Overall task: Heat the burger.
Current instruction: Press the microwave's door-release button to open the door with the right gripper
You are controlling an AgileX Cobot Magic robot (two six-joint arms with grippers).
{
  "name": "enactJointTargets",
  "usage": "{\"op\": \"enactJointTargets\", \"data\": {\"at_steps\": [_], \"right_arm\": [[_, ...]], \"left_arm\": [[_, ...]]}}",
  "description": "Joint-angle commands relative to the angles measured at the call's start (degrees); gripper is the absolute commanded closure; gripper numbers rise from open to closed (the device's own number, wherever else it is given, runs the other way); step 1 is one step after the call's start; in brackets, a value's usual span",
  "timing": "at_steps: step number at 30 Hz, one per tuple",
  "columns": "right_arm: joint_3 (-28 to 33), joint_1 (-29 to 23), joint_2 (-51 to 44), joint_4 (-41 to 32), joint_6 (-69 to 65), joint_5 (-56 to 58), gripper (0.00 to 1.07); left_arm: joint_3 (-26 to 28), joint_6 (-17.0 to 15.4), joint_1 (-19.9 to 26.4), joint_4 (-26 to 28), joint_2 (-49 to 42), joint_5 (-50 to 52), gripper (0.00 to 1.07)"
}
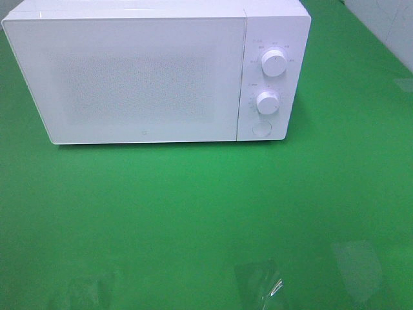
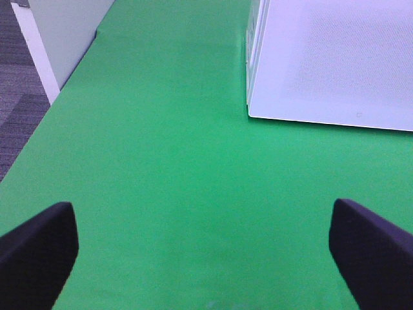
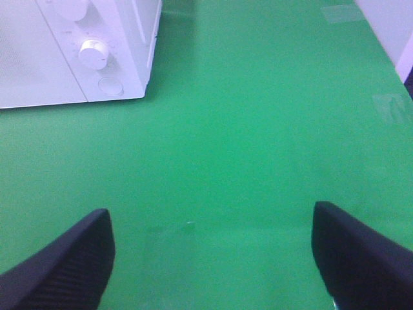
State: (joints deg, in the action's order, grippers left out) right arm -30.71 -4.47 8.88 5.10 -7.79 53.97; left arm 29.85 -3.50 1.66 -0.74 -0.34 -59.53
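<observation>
White microwave at the far side of the green table cover, shut door across most of its front. Control panel at its right end: upper knob, lower knob right beneath, round button lowest of the three. Glossy clear patch on the cover near the front edge, second clear patch to its right. Neither arm in the high view. Left gripper low over bare green cover, dark fingers spread as wide as can be, nothing between them, nothing held. Left front corner of the microwave ahead of it and off to one side, well apart from the fingertips. Pale panel and grey floor beyond the cover's edge on the other side. Right gripper likewise over bare cover, fingers well apart, empty. Knob end of the microwave ahead of it, off to one side and not touched. Burger not seen in any of the three views; whereabouts impossible to tell.
</observation>
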Motion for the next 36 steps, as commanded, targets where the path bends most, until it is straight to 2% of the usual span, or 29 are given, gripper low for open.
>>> {"op": "enactJointTargets", "data": {"at_steps": [1, 9, 27, 30, 33, 34, 36], "right_arm": [[0.69, 2.92, -4.64, 0.17, -0.74, 0.4, 0.31], [1.6, 3.9, -10.71, 0.23, -0.69, 2.92, 0.31], [1.78, 3.9, -10.54, -0.11, 0.17, 3.21, 0.31], [-0.4, 3.9, -9.63, -0.52, 0.34, -1.26, 0.31], [-0.52, 3.9, -8.48, -0.46, 0.34, -5.21, 0.31], [0.11, 3.9, -6.19, -0.46, 0.34, -11.63, 0.31], [0.46, 3.9, -5.27, -0.46, 0.29, -13.81, 0.31]], "left_arm": [[-0.06, -0.29, 0.0, 0.06, -1.09, 0.69, 0.06], [-0.06, -0.29, 0.0, 0.06, -1.09, 0.69, 0.06], [-0.06, -0.29, 0.0, 0.06, -0.46, 0.69, 0.06], [-0.06, -0.29, 0.0, 0.06, -0.46, 0.69, 0.06], [-0.06, -0.29, 0.0, 0.06, -0.46, 0.69, 0.06], [-0.06, -0.29, 0.0, 0.06, -0.46, 0.69, 0.06], [-0.06, -0.29, 0.0, 0.0, -0.46, 0.74, 0.06]]}}
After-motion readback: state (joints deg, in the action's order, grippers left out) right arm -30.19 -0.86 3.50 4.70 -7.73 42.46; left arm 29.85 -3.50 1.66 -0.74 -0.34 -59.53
